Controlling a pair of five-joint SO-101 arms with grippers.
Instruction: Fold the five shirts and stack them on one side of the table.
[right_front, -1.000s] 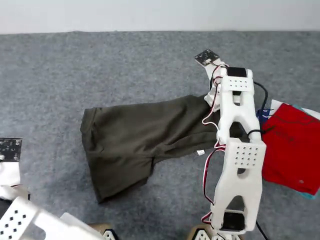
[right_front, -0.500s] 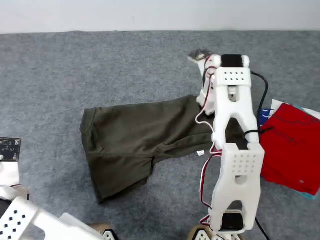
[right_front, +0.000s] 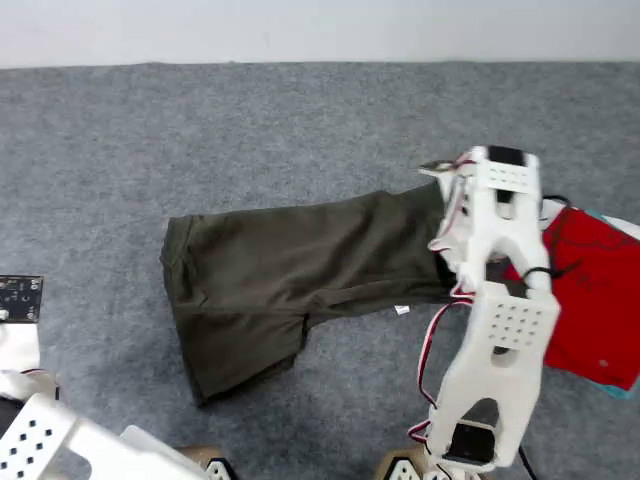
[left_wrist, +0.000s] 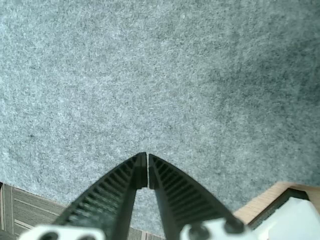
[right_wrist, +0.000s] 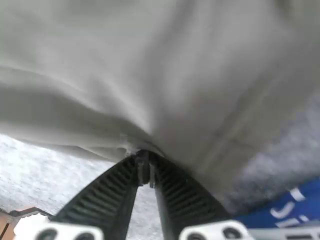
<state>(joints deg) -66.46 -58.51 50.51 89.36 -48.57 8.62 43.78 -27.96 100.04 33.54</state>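
High view, shirt-folding table, read from left to right with the olive shirt as the reference point:

- The left arm (right_front: 35, 435) sits low at the near corner, well to the left of the olive shirt (right_front: 280, 270) and clear of it.
- In the left wrist view, the left gripper (left_wrist: 148, 172) has its two ribbed fingers pressed together with nothing between them. It hangs over bare grey mat (left_wrist: 160, 65), with a wooden table edge (left_wrist: 265, 200) just beside it.
- The olive shirt lies spread across the middle of the mat, partly folded. Its wider, rumpled portion is toward the left and near side, and a long band stretches off to the right.
- The right arm (right_front: 495, 320) reaches from the near edge up over the shirt's right end.
- In the right wrist view, the right gripper (right_wrist: 145, 169) is clamped on a pinch of the shirt's fabric, which drapes from the fingertips.
- A red shirt (right_front: 590, 290) rests just right of the olive shirt, beyond the right arm. It lies on top of other cloth, and blue cloth (right_wrist: 285, 212) peeks out near the gripper.
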